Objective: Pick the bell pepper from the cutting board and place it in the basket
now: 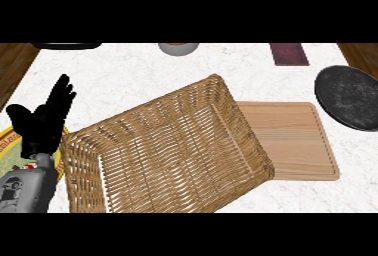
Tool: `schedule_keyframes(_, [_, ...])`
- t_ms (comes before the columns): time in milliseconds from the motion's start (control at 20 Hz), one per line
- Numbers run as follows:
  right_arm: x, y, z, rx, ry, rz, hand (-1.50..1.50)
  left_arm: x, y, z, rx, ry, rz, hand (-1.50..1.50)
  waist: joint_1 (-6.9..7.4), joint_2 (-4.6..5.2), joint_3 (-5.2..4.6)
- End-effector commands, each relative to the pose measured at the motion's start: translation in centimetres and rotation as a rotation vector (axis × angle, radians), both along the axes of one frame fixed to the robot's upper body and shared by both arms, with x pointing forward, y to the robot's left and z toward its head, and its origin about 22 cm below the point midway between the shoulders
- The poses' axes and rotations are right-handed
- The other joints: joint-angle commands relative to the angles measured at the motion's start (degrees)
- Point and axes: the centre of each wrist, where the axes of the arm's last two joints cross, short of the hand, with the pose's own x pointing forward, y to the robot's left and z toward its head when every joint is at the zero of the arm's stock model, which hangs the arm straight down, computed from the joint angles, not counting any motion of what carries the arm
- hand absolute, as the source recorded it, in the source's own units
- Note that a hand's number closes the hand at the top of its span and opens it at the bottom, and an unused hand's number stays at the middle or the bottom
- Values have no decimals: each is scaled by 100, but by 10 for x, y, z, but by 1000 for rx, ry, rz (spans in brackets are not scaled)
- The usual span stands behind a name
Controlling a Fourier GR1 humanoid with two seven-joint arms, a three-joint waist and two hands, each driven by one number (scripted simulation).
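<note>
While the fingers (62,92) of the left hand (37,129) stand straight and hold nothing at the view's left edge, the wicker basket (177,150) sits tilted just beside it on the white surface (125,67), overlapping the cutting board (295,145); the bell pepper is out of sight.

Woven wicker basket (162,155), smooth wooden cutting board (291,142), marbled white counter (133,70)

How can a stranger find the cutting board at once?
Find the big wicker basket in the middle of the counter. The cutting board lies directly right of it. It alone is a flat, pale wooden rectangle; the plate beyond is dark and round.
</note>
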Motion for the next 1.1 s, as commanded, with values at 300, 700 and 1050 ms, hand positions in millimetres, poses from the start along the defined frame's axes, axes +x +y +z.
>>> schedule_keyframes(300, [47, 7, 51, 7, 2, -169, 150, -1, -10, -2, -10, -6, -29, 0, 112, 68, -7])
schedule_keyframes(700, [69, 11, 45, -79, 53, -265, 150, 6, -18, 3, -7, -19, -46, 0, 235, 142, 2])
schedule_keyframes(1050, [80, 14, 57, -77, 70, -291, 150, 3, -25, -2, -23, -10, -62, 0, 309, 140, 6])
